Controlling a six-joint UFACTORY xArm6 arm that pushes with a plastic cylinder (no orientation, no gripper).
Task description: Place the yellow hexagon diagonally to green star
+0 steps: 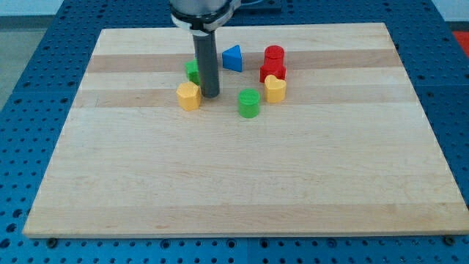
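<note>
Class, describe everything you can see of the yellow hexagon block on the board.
The yellow hexagon is a small, chunky, plastic-looking block with flat faceted sides, lying flat on the wooden board in its upper half, left of centre. My tip stands right beside it on the view's right, touching or nearly so. A green block, partly hidden by the rod, sits just above it.

Straight dark rod (209, 62) — grey sheen

green block (192, 71) half hidden behind the rod (207, 62) — shape unclear.
</note>
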